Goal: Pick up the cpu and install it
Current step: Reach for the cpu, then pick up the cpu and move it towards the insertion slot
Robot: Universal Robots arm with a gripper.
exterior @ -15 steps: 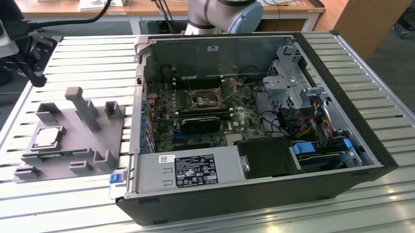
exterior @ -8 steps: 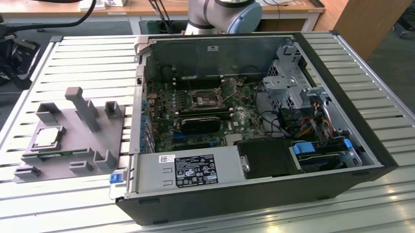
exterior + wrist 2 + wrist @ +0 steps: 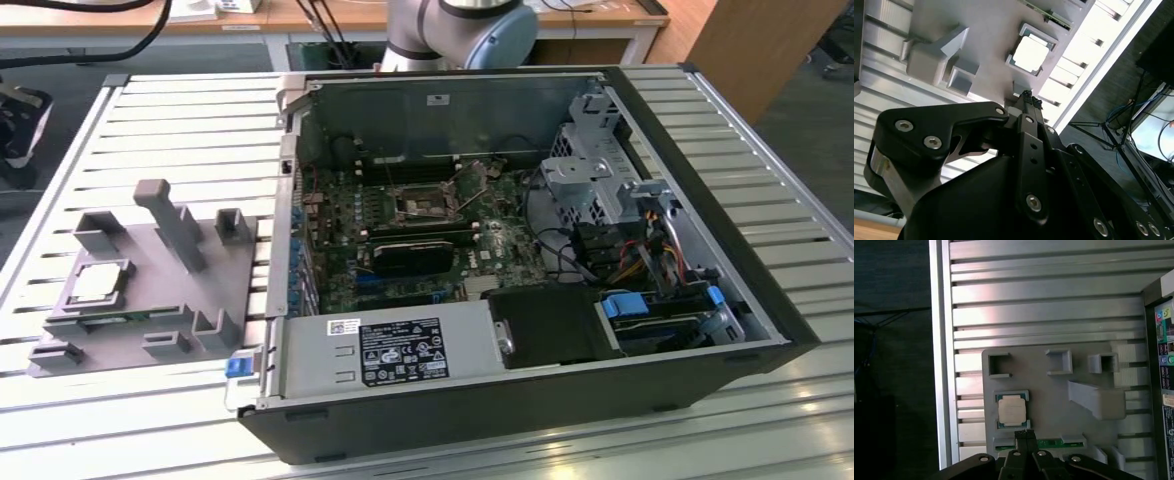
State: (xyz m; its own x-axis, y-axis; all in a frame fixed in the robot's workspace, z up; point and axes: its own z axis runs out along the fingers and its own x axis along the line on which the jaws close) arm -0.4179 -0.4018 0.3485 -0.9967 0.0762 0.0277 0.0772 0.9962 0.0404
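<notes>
First wrist view: pinched-together claw (image 3: 1024, 432) hovers near the cpu (image 3: 1012, 410).

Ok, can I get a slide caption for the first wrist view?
Shut gripper over the grey fixture plate, with the cpu seated in its square holder, not yet picked up.

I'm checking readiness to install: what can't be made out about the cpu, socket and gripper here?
cpu: glare whitens its top in the second wrist view; corner mark unreadable.
socket: too small in the exterior view to tell whether its latch is open.
green strip: partly hidden behind the gripper in the first wrist view.
</notes>
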